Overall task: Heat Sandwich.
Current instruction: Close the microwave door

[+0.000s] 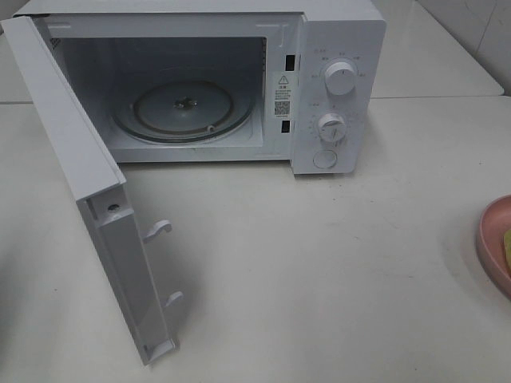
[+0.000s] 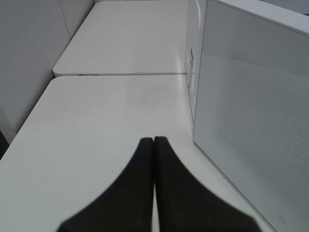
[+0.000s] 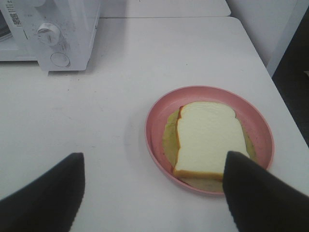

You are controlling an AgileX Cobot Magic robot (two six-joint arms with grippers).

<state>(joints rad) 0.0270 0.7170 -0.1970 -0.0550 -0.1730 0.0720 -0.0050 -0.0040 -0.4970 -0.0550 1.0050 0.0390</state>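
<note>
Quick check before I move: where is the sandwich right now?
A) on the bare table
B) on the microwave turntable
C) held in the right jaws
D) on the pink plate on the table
D: the sandwich lies on the pink plate, and the microwave turntable is bare.

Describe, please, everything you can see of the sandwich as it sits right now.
The sandwich is a pale, cream-white slice of square-cut bread with a thin tan crust edge, lying flat on a yellowish layer that shows around its sides. It rests inside the round pink plate on the white table, to the right of the open microwave. Nothing grips it; the right gripper hovers open above it.
</note>
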